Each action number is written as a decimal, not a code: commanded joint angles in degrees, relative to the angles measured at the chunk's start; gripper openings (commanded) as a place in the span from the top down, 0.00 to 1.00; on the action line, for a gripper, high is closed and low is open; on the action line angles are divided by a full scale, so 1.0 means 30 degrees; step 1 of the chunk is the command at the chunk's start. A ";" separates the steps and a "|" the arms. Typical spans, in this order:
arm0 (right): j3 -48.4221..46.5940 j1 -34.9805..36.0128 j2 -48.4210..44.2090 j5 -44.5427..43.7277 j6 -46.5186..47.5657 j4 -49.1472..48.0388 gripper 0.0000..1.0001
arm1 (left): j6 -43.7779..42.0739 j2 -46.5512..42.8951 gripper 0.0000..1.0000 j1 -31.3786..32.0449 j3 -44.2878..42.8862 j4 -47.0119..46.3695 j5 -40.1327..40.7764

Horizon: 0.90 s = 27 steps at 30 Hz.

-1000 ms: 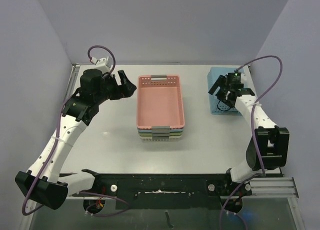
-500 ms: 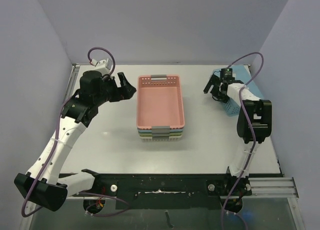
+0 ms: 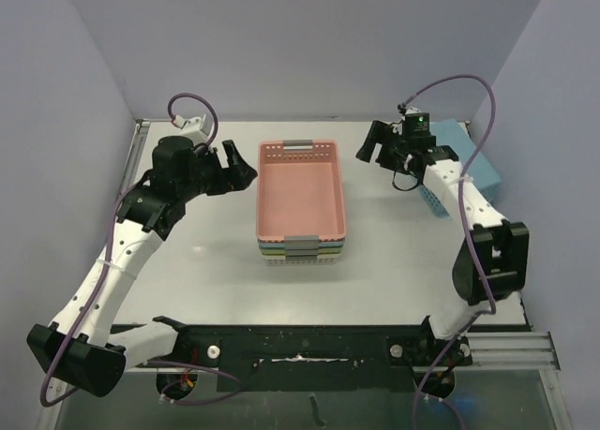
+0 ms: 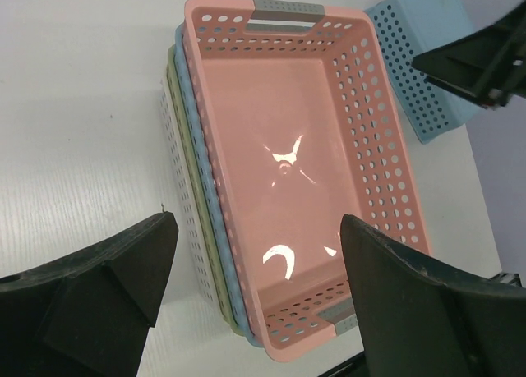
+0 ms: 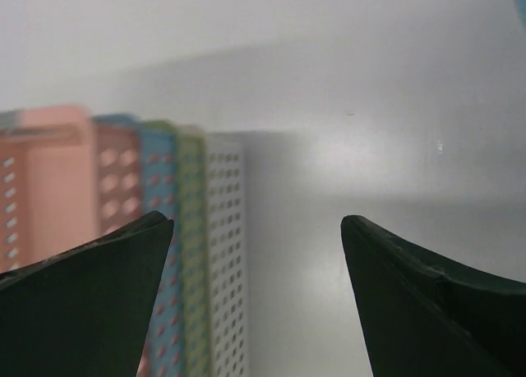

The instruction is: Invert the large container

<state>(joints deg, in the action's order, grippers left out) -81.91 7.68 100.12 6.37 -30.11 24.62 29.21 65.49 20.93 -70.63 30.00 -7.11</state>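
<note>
A stack of perforated baskets with a large pink basket (image 3: 300, 191) on top stands upright, open side up, at the table's middle. It also shows in the left wrist view (image 4: 288, 155) and, blurred, in the right wrist view (image 5: 49, 176). My left gripper (image 3: 239, 166) is open and empty, just left of the stack's far-left corner; from its wrist (image 4: 256, 229) it looks down into the pink basket. My right gripper (image 3: 368, 146) is open and empty, right of the stack's far end, facing it (image 5: 255, 225). A smaller light blue container (image 3: 461, 163) lies tipped at the right.
Under the pink basket are blue, green and white baskets (image 5: 226, 254). The light blue container (image 4: 415, 69) rests near the right wall, solid bottom showing, behind my right arm. The side walls stand close on both sides. The arm bases and a black rail (image 3: 300, 341) line the near edge.
My right gripper has left the light blue container and swung left toward the stack. The blue container shifted to the right and turned. The left gripper barely moved.
</note>
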 commanded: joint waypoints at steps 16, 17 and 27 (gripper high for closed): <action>0.0638 0.4977 -0.5424 -0.0069 -0.0564 0.3601 0.22 | -0.0884 0.3667 0.32 0.3028 -0.0595 -0.1002 0.3266; 0.0591 0.4976 -0.5452 -0.0263 -0.0496 0.3537 0.22 | -0.0889 0.3866 0.36 0.3042 -0.0329 -0.1320 0.3186; 0.1362 0.4796 -0.5885 -0.1073 -0.0353 0.3591 0.20 | -0.0786 0.5258 0.69 0.3100 -0.0551 -0.1913 0.3312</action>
<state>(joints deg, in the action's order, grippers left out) -76.86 22.50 85.62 4.99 -31.90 35.66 26.98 80.01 29.93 -70.96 27.53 2.35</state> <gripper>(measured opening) 0.794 0.312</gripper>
